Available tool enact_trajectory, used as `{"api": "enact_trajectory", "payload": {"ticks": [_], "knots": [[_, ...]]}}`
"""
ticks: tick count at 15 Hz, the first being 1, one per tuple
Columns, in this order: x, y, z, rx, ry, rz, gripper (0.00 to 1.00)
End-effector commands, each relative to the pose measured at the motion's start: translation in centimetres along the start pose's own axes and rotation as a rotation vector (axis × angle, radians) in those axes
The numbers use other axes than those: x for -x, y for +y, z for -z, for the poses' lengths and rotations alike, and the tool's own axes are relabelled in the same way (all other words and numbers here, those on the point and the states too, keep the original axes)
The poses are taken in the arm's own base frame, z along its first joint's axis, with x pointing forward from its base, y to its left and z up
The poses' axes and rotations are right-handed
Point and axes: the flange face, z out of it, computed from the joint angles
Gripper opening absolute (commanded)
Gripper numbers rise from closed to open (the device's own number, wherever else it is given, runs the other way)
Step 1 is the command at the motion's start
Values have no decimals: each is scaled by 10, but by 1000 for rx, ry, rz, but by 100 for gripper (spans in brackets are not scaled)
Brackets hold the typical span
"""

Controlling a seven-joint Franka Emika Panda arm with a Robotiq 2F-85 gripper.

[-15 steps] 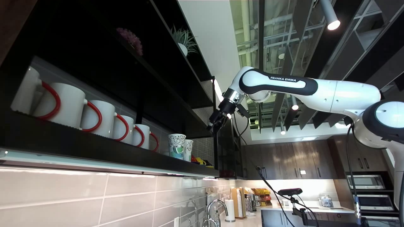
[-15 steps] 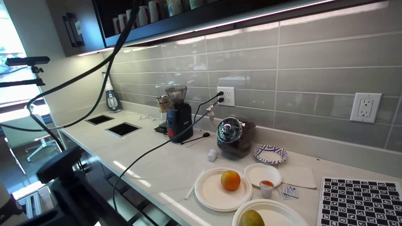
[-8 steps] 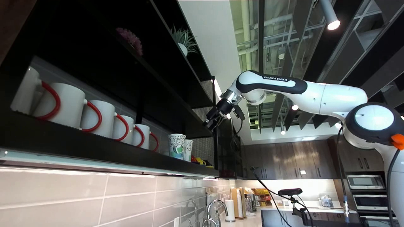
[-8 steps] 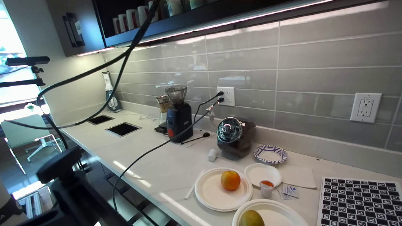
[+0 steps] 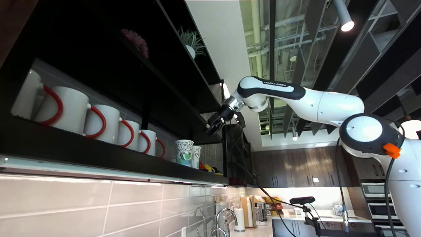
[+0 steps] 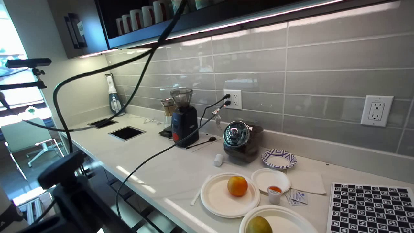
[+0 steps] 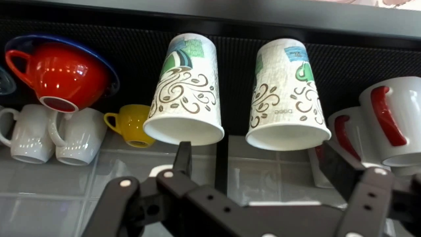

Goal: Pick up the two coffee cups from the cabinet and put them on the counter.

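A: Which step is this?

B: The approach to the 1st pickup, I'd judge. The Dixie-marked paper cup [image 7: 286, 95] and its twin paper cup [image 7: 189, 89] stand upright on the bottom tier of the black wall shelving unit [image 5: 98, 153], the Dixie-marked paper cup nearer that unit's row of white red-handled mugs [image 5: 72, 108].

A: And the jaws?

B: Spread wide, pinching nothing. The gripper [image 7: 256, 149] hangs at the front of the shelving unit, tipped toward its bottom tier; how far it reaches past that unit's front edge I can't tell.

A: So which cup goes 1st?

B: Probably the Dixie-marked paper cup; it fills more of the gap between the fingertips [image 7: 185, 156]. But in the wrist view 1 of them crosses the twin paper cup's rim, so I'd shift along the shelving unit toward its mugs before going in.

A: Then?

B: Straddle the cup, squeeze lightly, since thin paper would likely buckle, lift off the tier, and draw straight out from the shelving unit before lowering to the white countertop [image 6: 181, 171] beneath it.

A: How much is done?

B: 0 of 2 delivered, by the look of things; the twin paper cup needs the same trip.
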Motion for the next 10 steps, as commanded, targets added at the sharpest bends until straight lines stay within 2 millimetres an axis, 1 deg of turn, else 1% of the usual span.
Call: {"api": "enact_trajectory", "payload": {"ticks": [1,5,10], "knots": [[-14,10,-10,-6,-20,41,100],[-20,16,-25,1,-57,56,100],[-29,12,-40,-26,-43,70,100]]}}
